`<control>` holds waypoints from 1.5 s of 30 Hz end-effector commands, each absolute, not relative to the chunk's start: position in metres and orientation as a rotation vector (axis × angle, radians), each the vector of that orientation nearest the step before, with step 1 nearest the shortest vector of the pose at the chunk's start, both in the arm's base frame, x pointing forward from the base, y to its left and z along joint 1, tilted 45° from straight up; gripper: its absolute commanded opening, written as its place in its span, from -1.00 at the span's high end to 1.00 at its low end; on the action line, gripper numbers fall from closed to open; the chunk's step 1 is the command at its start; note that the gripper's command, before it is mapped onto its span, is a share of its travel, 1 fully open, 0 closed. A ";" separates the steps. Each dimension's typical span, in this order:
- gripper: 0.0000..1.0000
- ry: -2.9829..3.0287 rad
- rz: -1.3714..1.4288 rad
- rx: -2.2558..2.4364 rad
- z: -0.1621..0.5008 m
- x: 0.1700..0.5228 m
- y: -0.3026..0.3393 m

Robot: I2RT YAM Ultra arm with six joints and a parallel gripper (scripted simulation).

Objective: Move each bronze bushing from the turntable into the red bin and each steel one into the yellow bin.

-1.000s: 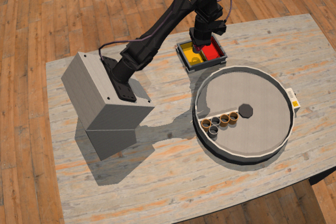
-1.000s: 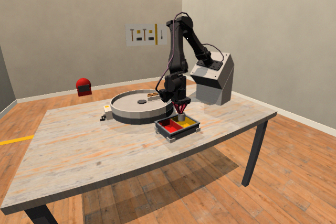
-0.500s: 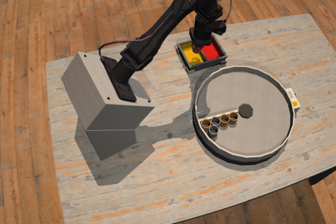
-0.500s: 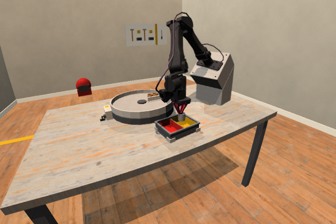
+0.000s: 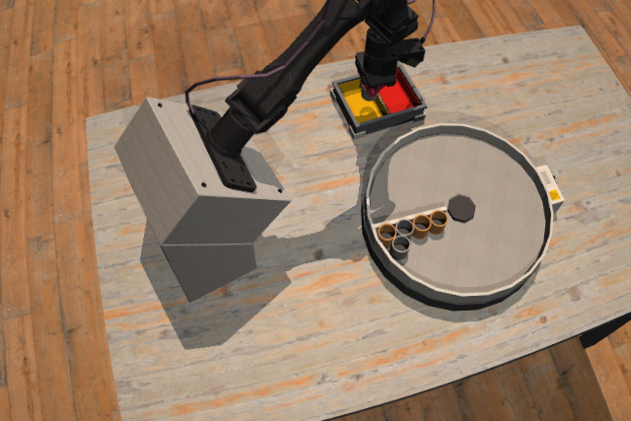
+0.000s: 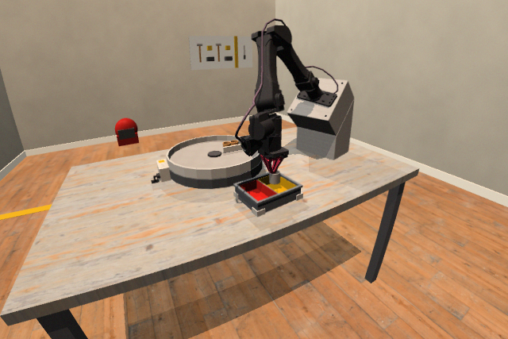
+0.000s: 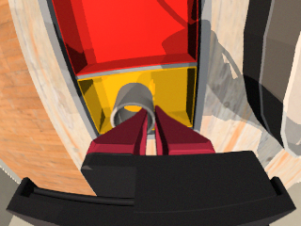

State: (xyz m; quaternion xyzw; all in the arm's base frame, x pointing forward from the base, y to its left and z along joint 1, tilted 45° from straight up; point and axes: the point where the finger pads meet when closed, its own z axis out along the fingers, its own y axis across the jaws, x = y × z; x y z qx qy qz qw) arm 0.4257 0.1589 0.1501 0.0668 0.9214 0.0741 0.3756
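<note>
My gripper (image 7: 150, 111) is shut on the wall of a steel bushing (image 7: 132, 104) and holds it upright low over the yellow bin. The same bushing shows in the exterior view (image 6: 274, 175), just above the yellow bin (image 6: 282, 185). The red bin (image 7: 128, 22) lies beside the yellow one and looks empty. On the turntable (image 5: 458, 212) stand three bronze bushings (image 5: 421, 226) and two steel bushings (image 5: 400, 246), grouped by a white divider near its left rim. In the top view the held bushing shows just below the gripper.
The two bins share one grey tray (image 5: 378, 102) next to the turntable. The arm's grey base block (image 5: 188, 186) stands at the table's left. A black octagonal hub (image 5: 461, 208) sits at the turntable's centre, and a small white control box (image 5: 550, 189) is at its right rim.
</note>
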 end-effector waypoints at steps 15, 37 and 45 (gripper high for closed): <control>1.00 2.330 0.212 0.165 0.146 0.449 0.164; 1.00 2.330 0.210 0.169 0.137 0.459 0.163; 1.00 2.330 0.210 0.169 0.137 0.459 0.163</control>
